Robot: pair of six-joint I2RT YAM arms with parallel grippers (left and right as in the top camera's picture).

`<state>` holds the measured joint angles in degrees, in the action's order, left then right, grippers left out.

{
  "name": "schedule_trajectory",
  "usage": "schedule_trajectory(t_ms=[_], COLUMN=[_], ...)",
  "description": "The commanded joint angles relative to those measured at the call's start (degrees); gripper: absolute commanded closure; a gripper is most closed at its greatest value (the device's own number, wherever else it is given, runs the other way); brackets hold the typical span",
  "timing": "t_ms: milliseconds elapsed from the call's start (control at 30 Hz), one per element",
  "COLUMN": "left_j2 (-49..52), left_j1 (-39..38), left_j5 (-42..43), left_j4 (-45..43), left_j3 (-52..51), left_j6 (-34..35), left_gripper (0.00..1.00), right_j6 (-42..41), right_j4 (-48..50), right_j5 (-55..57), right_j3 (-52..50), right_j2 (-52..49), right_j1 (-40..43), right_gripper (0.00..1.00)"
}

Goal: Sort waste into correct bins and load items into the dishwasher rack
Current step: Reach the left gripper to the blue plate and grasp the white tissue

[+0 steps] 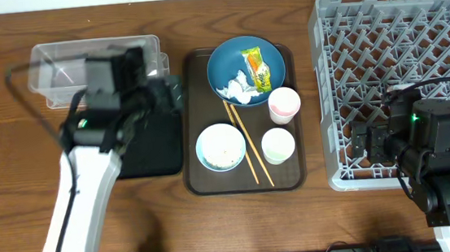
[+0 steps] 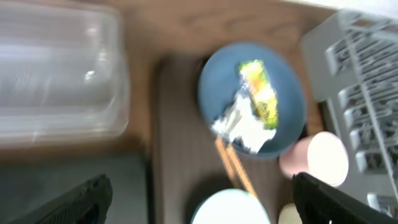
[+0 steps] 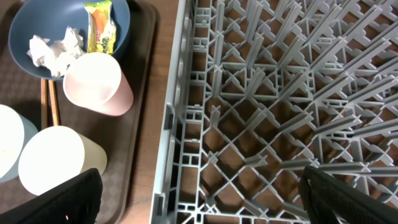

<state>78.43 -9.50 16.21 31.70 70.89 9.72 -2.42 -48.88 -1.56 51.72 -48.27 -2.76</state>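
On a brown serving tray [image 1: 201, 177] sits a dark blue plate [image 1: 227, 60] holding a yellow-orange-green wrapper [image 1: 257, 68] and crumpled tissue [image 1: 236, 88]. Below the plate are a light blue bowl [image 1: 220, 147] with rice, chopsticks [image 1: 247, 144], a pinkish cup [image 1: 284, 104] and a greenish cup [image 1: 278, 146]. The clear tub [image 1: 56, 63] and black tray [image 1: 157, 148] lie to the left, the grey rack [image 1: 396, 29] to the right. My left gripper [image 1: 175, 91] [image 2: 201, 180] hangs open by the brown tray's left edge. My right gripper [image 1: 359, 143] [image 3: 200, 177] is open above the rack's left wall [image 3: 177, 124], empty.
The left arm's body covers part of the clear tub and the black tray's upper end. The rack has upright pegs [image 3: 261, 74] across its lattice floor. Bare wooden table [image 1: 19, 201] lies at the left and along the front edge.
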Motion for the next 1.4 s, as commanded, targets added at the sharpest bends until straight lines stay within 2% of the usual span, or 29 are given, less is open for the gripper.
schedule_trajectory(t_ms=[0,200,300,533,967,1067,1367], left_j2=[4.79,13.73,18.03,25.40,31.78,33.22,34.12], left_j1=[-3.63,-10.45,-12.74,-14.86,-16.50,-16.74,-16.72], left_j5=[-0.83,-1.03,-4.00,-4.24,-3.19,-3.19,-3.19], left_j4=[-4.59,-19.34,-22.84,-24.46,-24.74,-24.74,-24.52], left_j3=[2.12,2.12,2.12,2.10,2.10,2.10,2.10], left_j6=[-2.62,-2.62,-2.62,-2.45,-1.05,-1.07,-1.07], left_gripper=[0.05,0.05,0.05,0.05,0.07,0.11,0.45], right_j6=[-0.31,-0.31,-0.31,-0.31,-0.31,-0.31,-0.31], right_j4=[-0.20,-0.17,-0.17,-0.17,-0.20,-0.31,-0.28], right_j5=[-0.22,-0.20,-0.17,-0.17,-0.17,-0.17,-0.20], right_j3=[1.25,1.25,1.25,1.25,1.25,1.25,1.25], right_j2=[0.26,0.26,0.26,0.26,0.26,0.26,0.26], right_j1=[-0.26,-0.26,-0.26,-0.26,-0.26,-0.26,-0.26], right_gripper=[0.01,0.01,0.01,0.01,0.01,0.01,0.01])
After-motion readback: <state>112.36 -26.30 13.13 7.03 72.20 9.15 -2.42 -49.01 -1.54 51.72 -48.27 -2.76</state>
